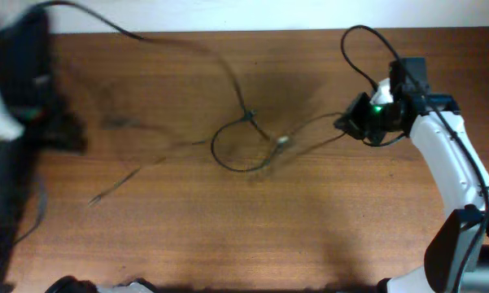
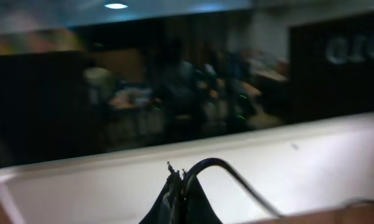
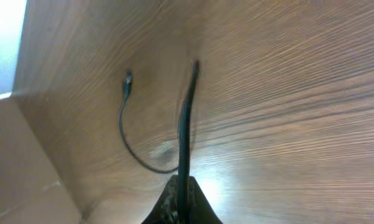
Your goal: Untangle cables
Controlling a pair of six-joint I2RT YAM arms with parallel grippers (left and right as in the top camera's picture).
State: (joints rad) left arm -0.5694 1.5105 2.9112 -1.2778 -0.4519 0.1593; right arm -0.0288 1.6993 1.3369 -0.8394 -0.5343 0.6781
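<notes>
The cables lie spread across the middle of the wooden table (image 1: 228, 236). They meet at a small knot (image 1: 246, 115) with a loop (image 1: 228, 159) below it and a silvery plug (image 1: 282, 140) beside it. One strand (image 1: 179, 45) runs up left toward my blurred left arm (image 1: 28, 81). Two strands run right to my right gripper (image 1: 351, 122). In the right wrist view the right gripper (image 3: 184, 190) is shut on a black cord (image 3: 187, 118) well above the table. In the left wrist view the left gripper (image 2: 182, 183) is shut on a cord (image 2: 236, 180) and is lifted high.
A loose strand end (image 1: 93, 199) lies at the lower left. A thin cord with a small plug (image 3: 128, 81) curls next to the held cord. A thick arm cable (image 1: 358, 49) loops above the right wrist. The table's far edge meets a white wall (image 1: 268, 12).
</notes>
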